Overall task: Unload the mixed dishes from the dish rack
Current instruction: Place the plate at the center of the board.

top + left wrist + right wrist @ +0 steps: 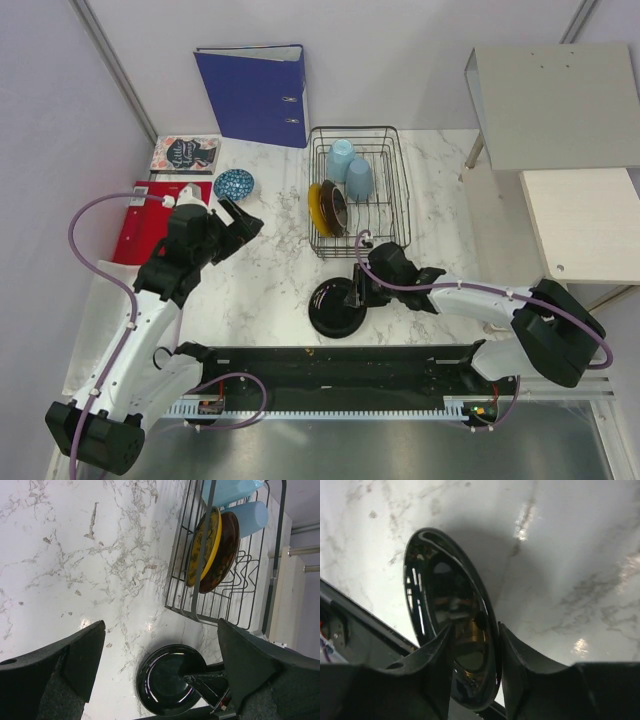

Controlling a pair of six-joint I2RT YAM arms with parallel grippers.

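The dish rack (405, 190) stands at the back centre of the marble table. In it are two pale blue cups (341, 158) (360, 178), a yellow plate (318, 205) and a dark red plate (335, 208), both plates on edge. The left wrist view shows the same yellow plate (202, 550) and red plate (227, 545). A glossy black plate (335, 305) lies flat on the table in front of the rack. My right gripper (357, 290) (475, 630) is open, its fingers straddling that plate's (427, 590) rim. A small blue bowl (234, 184) sits left of the rack. My left gripper (245, 217) (160, 630) hovers wide open and empty.
A blue ring binder (255, 95) leans on the back wall. A red folder (150, 225) and a small dark book (185, 153) lie at the left. Grey and beige shelves (555, 95) jut in at the right. A black rail (340, 365) runs along the near edge.
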